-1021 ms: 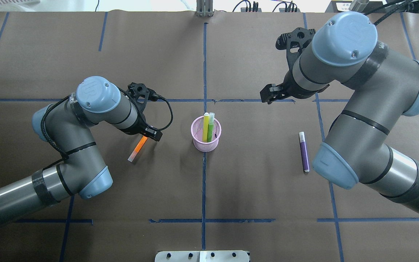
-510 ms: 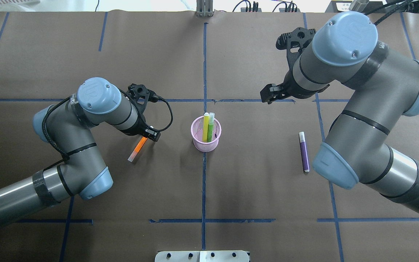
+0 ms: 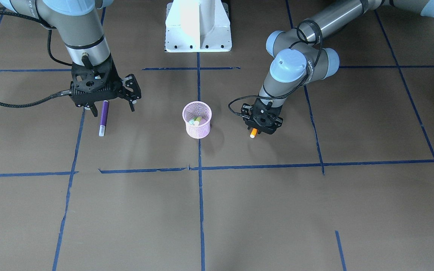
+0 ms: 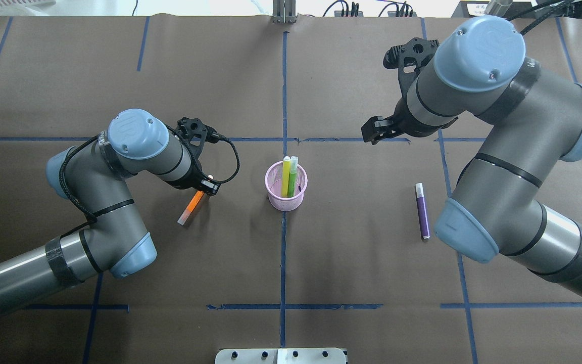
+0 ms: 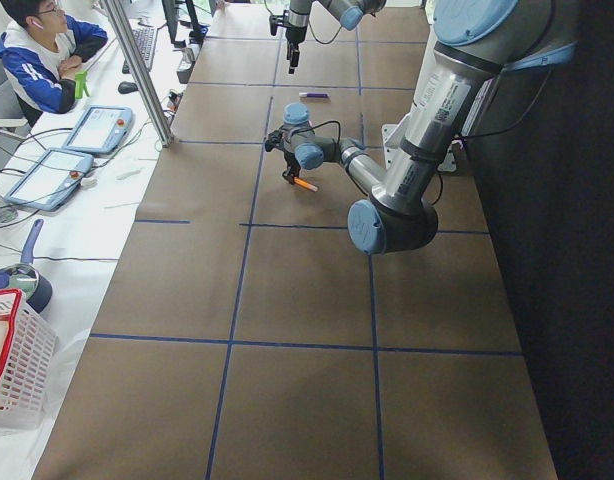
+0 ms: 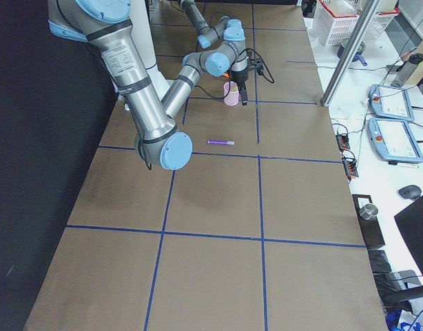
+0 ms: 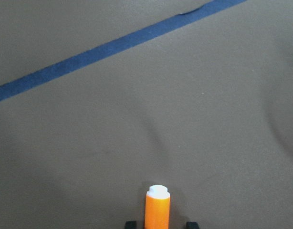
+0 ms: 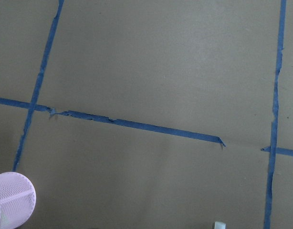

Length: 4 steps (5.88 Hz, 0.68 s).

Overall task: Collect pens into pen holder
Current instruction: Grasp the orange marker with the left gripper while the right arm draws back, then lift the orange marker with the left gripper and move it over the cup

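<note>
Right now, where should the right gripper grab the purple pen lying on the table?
Mid-barrel of the slim purple marker-like pen, from straight above, with the open right gripper closing across its narrow width. It lies flat on the brown table, pale cap pointing away from the robot, so only its sides offer a pinch.

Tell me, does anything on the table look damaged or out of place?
Only the blue tape is torn and ragged beyond the holder. The purple pen lies loose, not yet collected.
</note>
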Available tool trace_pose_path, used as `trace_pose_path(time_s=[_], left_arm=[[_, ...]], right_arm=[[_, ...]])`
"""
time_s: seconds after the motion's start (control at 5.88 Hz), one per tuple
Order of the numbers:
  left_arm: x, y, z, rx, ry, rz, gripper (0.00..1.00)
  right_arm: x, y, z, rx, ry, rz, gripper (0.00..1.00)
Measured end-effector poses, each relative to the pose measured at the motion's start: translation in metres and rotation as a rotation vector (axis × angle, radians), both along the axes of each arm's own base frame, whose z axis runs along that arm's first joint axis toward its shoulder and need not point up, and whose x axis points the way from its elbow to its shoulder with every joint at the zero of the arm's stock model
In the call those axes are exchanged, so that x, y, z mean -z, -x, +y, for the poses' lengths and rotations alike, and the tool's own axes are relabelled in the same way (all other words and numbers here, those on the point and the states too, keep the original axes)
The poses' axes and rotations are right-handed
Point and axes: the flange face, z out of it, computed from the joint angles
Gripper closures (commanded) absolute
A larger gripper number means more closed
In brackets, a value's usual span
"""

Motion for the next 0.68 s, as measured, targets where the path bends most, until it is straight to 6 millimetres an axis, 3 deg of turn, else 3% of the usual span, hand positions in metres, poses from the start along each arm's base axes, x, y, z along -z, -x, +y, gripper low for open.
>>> trace_pose_path(time_s=[0.34,0.51,0.68], left_arm=[[0.004,0.003,-0.001,0.008,0.004,0.004,1.0],[0.02,0.016,-0.002,0.02,-0.01,0.029,1.0],[0.05,0.042,-0.005,0.045,-0.047,0.083,1.0]], right_arm=[[0.001,-0.001,0.0,-0.001,-0.001,-0.001,0.0],[0.0,-0.002,0.0,0.002,0.004,-0.006,0.0],[-0.002,-0.006,-0.001,0.018,0.028,-0.02,0.0]])
